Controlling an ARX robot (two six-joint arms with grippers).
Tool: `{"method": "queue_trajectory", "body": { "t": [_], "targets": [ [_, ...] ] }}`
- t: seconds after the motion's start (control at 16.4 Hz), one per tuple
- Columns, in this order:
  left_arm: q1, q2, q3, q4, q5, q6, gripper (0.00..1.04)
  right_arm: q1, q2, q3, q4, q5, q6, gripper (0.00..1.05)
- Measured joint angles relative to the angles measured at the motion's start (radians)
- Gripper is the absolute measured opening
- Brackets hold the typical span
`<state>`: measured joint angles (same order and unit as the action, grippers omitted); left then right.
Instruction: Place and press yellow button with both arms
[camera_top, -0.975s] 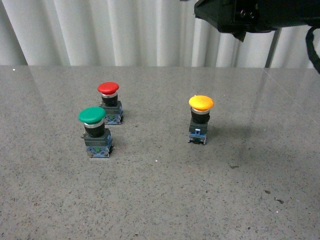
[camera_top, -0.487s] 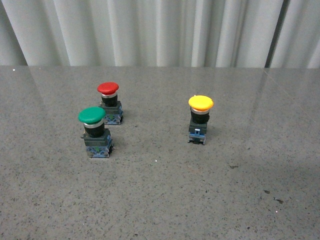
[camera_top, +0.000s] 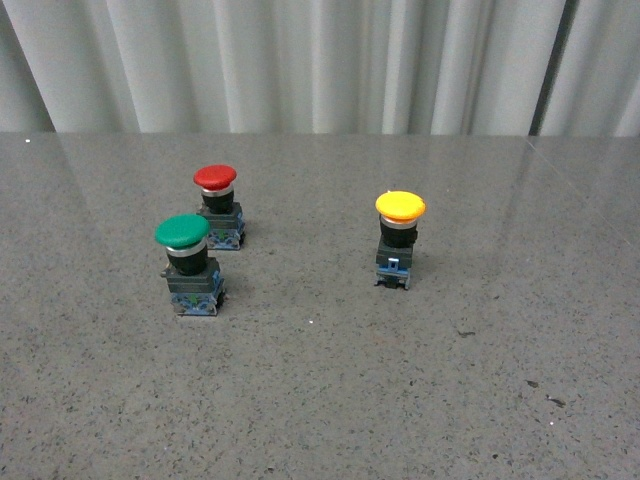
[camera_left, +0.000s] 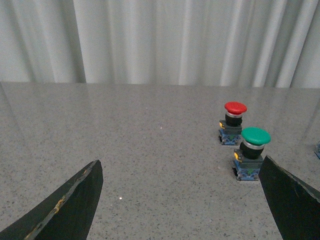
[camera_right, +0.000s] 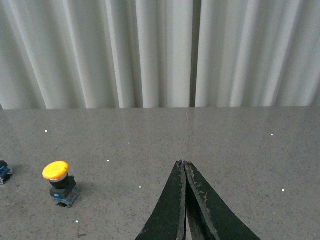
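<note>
The yellow button (camera_top: 400, 236) stands upright on the grey table, right of centre in the front view, with nothing touching it. It also shows in the right wrist view (camera_right: 59, 181), far to one side of my right gripper (camera_right: 183, 163), which is shut and empty above the table. My left gripper (camera_left: 180, 167) is open and empty, its two black fingers (camera_left: 70, 205) wide apart over bare table. Only a bit of the yellow button's base is in the left wrist view, at the right edge. Neither arm shows in the front view.
A red-capped button (camera_top: 218, 205) and a green-capped button (camera_top: 188, 262) stand close together at the left of the table (camera_top: 330, 400); both also show in the left wrist view, red (camera_left: 233, 121) and green (camera_left: 251, 151). A pale curtain (camera_top: 300, 60) hangs behind the table.
The black arm that showed at the top right of the front view one second ago has left that view. The three buttons have not moved.
</note>
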<state>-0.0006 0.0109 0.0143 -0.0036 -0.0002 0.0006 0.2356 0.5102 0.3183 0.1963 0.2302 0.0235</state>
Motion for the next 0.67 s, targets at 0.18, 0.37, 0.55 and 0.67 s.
{"method": "queue_trajectory", "body": {
  "t": [0.18, 0.37, 0.55, 0.67],
  "targets": [
    [0.000, 0.000, 0.000, 0.000, 0.000, 0.000, 0.98, -0.117, -0.130, -0.152, 0.017, -0.108, -0.014, 0.02],
    [0.000, 0.000, 0.000, 0.000, 0.000, 0.000, 0.98, -0.242, -0.197, -0.208, 0.001, -0.220, -0.017, 0.02],
    [0.000, 0.000, 0.000, 0.000, 0.000, 0.000, 0.98, -0.236, -0.238, -0.234, -0.009, -0.231, -0.017, 0.02],
    [0.000, 0.000, 0.000, 0.000, 0.000, 0.000, 0.98, -0.236, -0.265, -0.249, -0.022, -0.231, -0.017, 0.02]
  ]
}}
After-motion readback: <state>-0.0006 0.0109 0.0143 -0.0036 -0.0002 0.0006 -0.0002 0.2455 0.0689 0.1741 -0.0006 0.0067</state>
